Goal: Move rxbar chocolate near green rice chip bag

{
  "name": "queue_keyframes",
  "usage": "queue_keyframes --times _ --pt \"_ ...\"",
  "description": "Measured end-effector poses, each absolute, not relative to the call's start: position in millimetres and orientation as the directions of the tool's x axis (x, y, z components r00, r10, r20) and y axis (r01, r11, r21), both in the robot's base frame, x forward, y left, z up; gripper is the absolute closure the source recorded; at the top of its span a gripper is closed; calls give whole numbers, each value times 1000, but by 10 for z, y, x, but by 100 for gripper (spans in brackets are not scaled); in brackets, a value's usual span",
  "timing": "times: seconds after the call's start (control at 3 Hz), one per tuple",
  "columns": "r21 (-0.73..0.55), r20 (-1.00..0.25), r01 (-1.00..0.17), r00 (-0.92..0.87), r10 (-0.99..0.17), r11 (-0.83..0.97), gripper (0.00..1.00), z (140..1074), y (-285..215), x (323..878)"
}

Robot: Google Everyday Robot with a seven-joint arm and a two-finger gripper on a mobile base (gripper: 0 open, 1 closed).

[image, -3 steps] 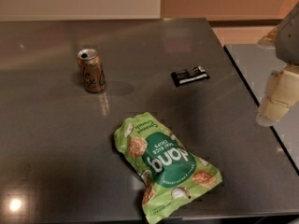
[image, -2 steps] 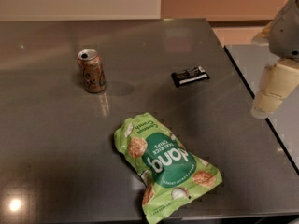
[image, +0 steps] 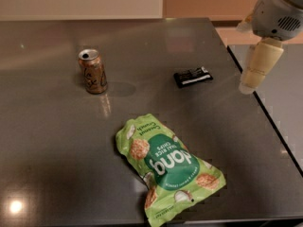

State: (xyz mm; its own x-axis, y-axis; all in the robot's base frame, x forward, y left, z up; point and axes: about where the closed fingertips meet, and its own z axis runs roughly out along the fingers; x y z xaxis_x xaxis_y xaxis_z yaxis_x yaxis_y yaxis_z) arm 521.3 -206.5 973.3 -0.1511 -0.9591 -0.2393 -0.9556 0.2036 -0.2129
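Currently we see the cream gripper (image: 249,82) hanging over the dark grey table's (image: 57,150) right edge, beside the small flat black rxbar chocolate (image: 192,76), not touching it; it's fully open. Crinkled bright-green rice chip bag (image: 170,171) lies apart, nearer us. Brown-orange drink can (image: 93,71) stands upright, left.

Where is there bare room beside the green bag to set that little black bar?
Bare tabletop lies left of the green rice chip bag, below the drink can, and between the bag and the rxbar chocolate. Tightest by the tabletop's right edge, where the hand hovers.
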Motion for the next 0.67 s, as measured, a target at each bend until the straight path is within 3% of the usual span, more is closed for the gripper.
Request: queue_keyframes --times 0.67 --pt "-175 -272 -978 -62 -960 112 0 9452 -1903 5854"
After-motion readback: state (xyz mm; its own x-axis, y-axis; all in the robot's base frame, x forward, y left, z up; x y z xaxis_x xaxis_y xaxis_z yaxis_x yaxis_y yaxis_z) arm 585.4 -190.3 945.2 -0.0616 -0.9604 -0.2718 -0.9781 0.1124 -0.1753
